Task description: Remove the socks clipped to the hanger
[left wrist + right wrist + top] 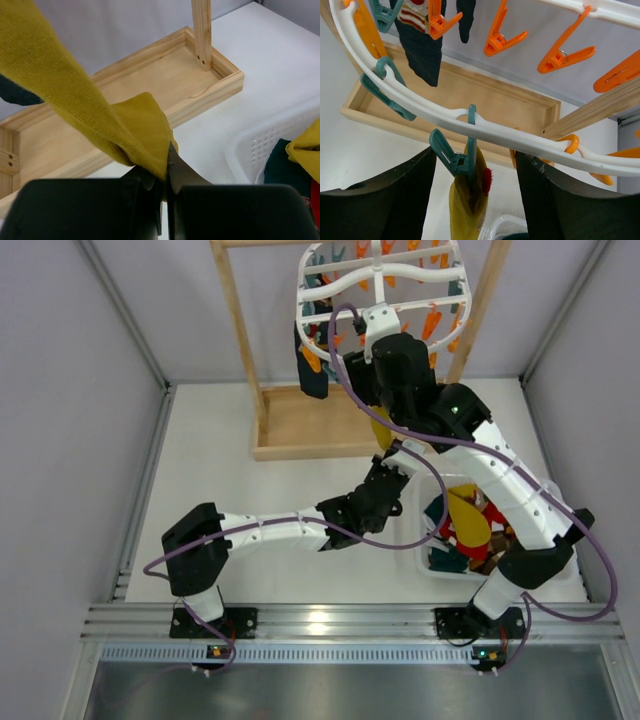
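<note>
Tension is our worry: our left gripper [162, 175] is pinched tight on the lower end of the mustard sock [75, 100], whose top hangs from a teal peg [452, 160] on the hanger [420, 107] at twelve o'clock. Our right gripper [475, 172] gapes around that peg, holding nothing. Pulling before it squeezes could swing the hanger. We read no writing anywhere.

A light wooden stand [300, 428] sits at the upper middle of the frame — two uprights rising from a shallow tray on the white table [200, 480]. Lower right, a white perforated basket [424, 558]; a metal rail [330, 621] runs along the bottom edge
</note>
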`<action>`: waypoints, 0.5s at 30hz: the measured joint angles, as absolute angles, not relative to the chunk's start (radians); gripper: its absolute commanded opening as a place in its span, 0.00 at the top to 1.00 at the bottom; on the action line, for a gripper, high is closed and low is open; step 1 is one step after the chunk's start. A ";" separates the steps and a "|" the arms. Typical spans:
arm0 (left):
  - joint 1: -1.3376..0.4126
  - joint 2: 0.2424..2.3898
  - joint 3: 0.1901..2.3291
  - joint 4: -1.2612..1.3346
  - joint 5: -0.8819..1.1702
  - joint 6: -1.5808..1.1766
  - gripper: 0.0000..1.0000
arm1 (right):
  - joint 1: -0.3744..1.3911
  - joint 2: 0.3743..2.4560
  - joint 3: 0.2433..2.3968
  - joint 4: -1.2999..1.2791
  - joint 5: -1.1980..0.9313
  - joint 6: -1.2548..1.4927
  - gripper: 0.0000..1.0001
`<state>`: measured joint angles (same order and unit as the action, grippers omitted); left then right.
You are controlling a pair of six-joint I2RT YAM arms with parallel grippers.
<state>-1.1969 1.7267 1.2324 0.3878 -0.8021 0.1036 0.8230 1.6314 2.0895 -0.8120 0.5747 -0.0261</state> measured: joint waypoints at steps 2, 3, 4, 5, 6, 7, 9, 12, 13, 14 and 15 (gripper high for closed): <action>-1.200 1.727 1.235 0.387 -0.801 0.104 1.00 | 0.823 1.637 2.091 -0.813 0.572 -0.024 0.39; -1.201 1.727 1.236 0.387 -0.801 0.104 1.00 | 0.823 1.638 2.091 -0.813 0.566 -0.023 0.39; -1.203 1.727 1.237 0.387 -0.801 0.105 1.00 | 0.823 1.638 2.091 -0.812 0.562 -0.022 0.38; -1.203 1.727 1.237 0.388 -0.801 0.105 1.00 | 0.823 1.638 2.091 -0.811 0.560 -0.022 0.39; -1.204 1.727 1.237 0.387 -0.801 0.105 1.00 | 0.823 1.638 2.091 -0.810 0.558 -0.023 0.39; -1.204 1.727 1.237 0.387 -0.801 0.106 1.00 | 0.823 1.638 2.091 -0.809 0.555 -0.022 0.38; -1.205 1.727 1.237 0.387 -0.801 0.106 1.00 | 0.823 1.638 2.091 -0.810 0.554 -0.022 0.38; -1.205 1.727 1.239 0.387 -0.801 0.106 1.00 | 0.823 1.638 2.091 -0.809 0.551 -0.018 0.38; -1.205 1.728 1.240 0.387 -0.801 0.106 1.00 | 0.824 1.637 2.091 -0.809 0.552 -0.015 0.38; -1.205 1.728 1.242 0.388 -0.801 0.107 1.00 | 0.824 1.636 2.088 -0.808 0.553 -0.015 0.38; -1.205 1.729 1.243 0.388 -0.801 0.107 1.00 | 0.824 1.634 2.086 -0.807 0.553 -0.015 0.38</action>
<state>-1.2053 1.7287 1.2427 0.3878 -0.8013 0.1074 0.8242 1.6341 2.0861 -0.8074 0.5526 -0.0151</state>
